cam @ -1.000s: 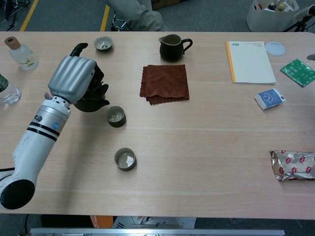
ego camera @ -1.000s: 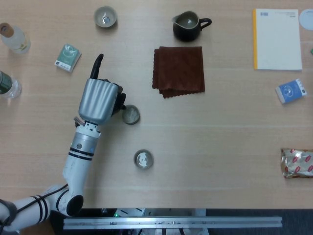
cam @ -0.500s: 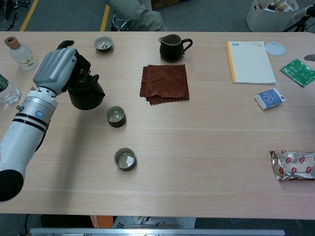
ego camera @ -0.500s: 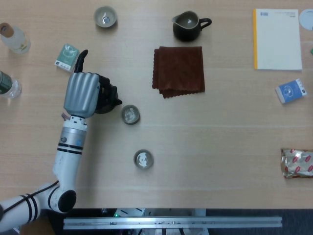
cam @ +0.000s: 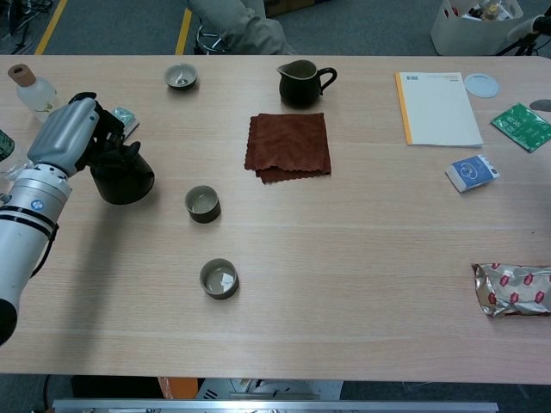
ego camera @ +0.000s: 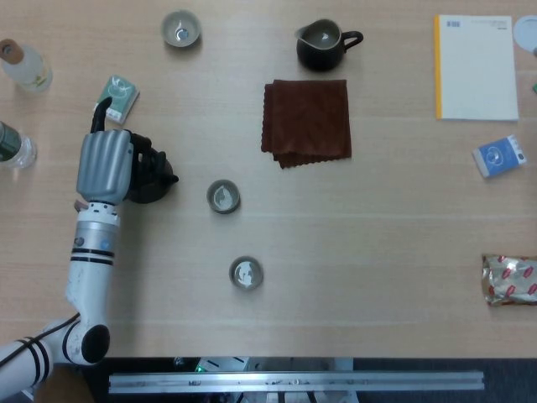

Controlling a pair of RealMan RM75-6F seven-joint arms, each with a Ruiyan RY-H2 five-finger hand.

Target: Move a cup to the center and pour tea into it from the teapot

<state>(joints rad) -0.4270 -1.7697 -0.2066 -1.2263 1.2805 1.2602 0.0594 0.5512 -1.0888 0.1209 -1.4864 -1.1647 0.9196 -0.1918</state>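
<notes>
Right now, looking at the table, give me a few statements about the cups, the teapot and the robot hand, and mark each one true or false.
1. The left robot hand grips the teapot. True.
2. The teapot stands on the brown cloth. False: it is over the bare table, far left of the cloth.
3. Three small cups are on the table. True: one at the far edge, one in the middle, one nearer the robot.
4. The dark pitcher lies tipped on its side. False: it stands upright beyond the cloth.
5. The right robot hand holds the middle cup. False: no right robot hand shows in either view, and that cup stands alone.
</notes>
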